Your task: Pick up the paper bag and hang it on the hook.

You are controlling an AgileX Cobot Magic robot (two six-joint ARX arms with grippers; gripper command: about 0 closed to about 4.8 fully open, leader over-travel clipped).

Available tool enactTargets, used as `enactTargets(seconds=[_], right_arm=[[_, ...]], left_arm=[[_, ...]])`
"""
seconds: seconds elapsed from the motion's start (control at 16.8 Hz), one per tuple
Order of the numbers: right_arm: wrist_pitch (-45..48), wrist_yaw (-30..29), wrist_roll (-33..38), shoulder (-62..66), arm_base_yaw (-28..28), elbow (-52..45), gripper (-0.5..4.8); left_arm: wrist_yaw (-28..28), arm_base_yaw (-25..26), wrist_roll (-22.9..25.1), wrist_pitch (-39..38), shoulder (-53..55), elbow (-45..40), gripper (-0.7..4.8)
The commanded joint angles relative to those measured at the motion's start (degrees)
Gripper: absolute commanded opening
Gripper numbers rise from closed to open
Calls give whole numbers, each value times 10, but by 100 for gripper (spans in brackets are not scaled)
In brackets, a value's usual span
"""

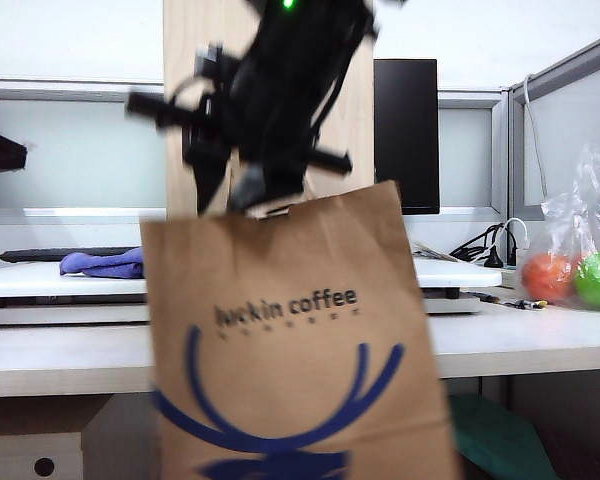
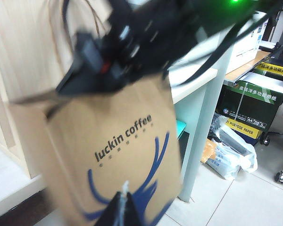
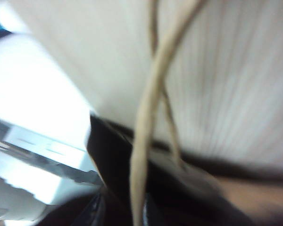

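The brown paper bag [image 1: 300,340] with "luckin coffee" and a blue logo hangs blurred in front of the tall wooden board [image 1: 185,80]. My right gripper [image 1: 255,190] is just above the bag's top edge, against the board. In the right wrist view the twine handle [image 3: 148,94] runs up the board [image 3: 226,70] from between my right gripper's [image 3: 137,207] dark fingers; blur hides how wide they stand. The hook is hidden. In the left wrist view my left gripper [image 2: 124,209] is shut and empty, apart from the bag [image 2: 113,141], whose handle loops rise past the right gripper [image 2: 78,77].
A clear plastic bag of orange and green fruit [image 1: 580,270] sits on the white desk [image 1: 540,340] at the right. A black monitor [image 1: 405,130] stands behind the board, with a purple cloth [image 1: 105,263] at the left. Paper boxes [image 2: 254,103] lie on the floor beside the desk leg [image 2: 203,132].
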Motion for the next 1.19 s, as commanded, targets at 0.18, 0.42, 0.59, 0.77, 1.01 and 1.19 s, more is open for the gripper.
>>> enactTargets(seconds=[0.18,0.42,0.59,0.77,1.01,1.19], right_arm=[[-109,66,-39,-123,-2,2,113],[-210,66,-45,-233,1,2,55],[-330,105,-80,-356,6,2,-1],[-373,187,-95,-488,10,2,-1],[-389,226,-141,-598,9,2,-1],[-405,226,-141,-657,10,-12,-1]], left_arm=[[2,1,2,7,0,1,-6],[2,1,2,7,0,1,-5],[4,36,2,7,0,1,-6],[4,162,2,7,0,1,-6],[2,321,2,7,0,1,-6],[2,365,2,7,0,1,-6]])
